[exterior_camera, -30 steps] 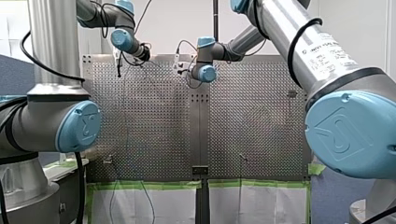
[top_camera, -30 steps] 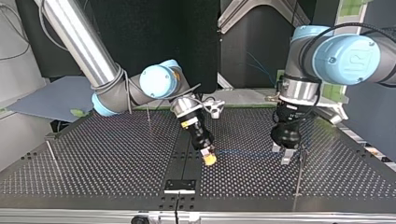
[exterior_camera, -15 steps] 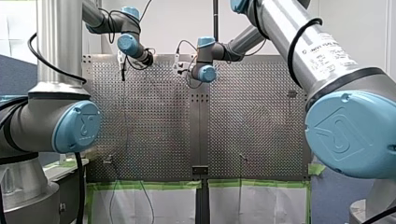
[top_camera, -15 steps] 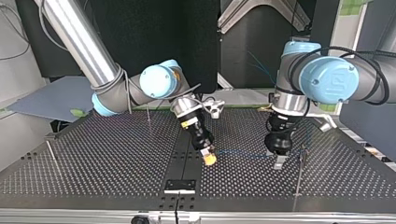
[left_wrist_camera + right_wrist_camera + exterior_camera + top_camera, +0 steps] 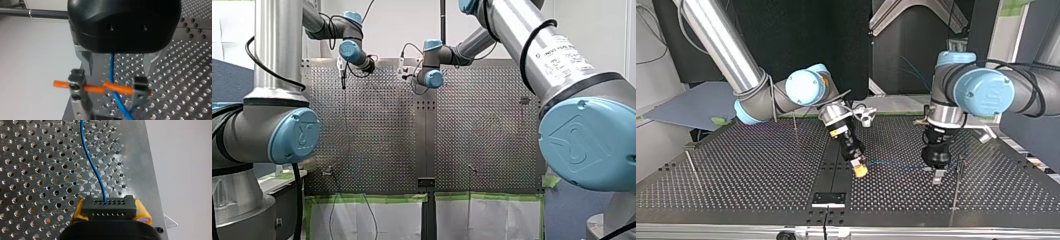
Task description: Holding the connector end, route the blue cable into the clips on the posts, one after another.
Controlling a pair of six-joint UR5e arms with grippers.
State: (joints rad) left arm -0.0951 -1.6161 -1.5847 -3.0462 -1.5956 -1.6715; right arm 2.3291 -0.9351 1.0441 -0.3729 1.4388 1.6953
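Top view: R gripper [image 5: 860, 170], yellow pads, sits low over the middle of the perforated table [image 5: 736, 175]. L gripper [image 5: 937, 176] is at view's right, just beside a thin post [image 5: 956, 185]. Blue cable [image 5: 896, 164] runs between the 2 grippers.

Left wrist view: L fingers [image 5: 77, 97] stand apart, released. Cable passes loose thru the gap, crossing where 2 orange rods [image 5: 117, 87], one on each finger, meet.

Right wrist view: R jaws clenched on black connector [image 5: 108, 207]. Cable leaves it, curving away over the table.

Front view: both grippers at the far end, detail too small.
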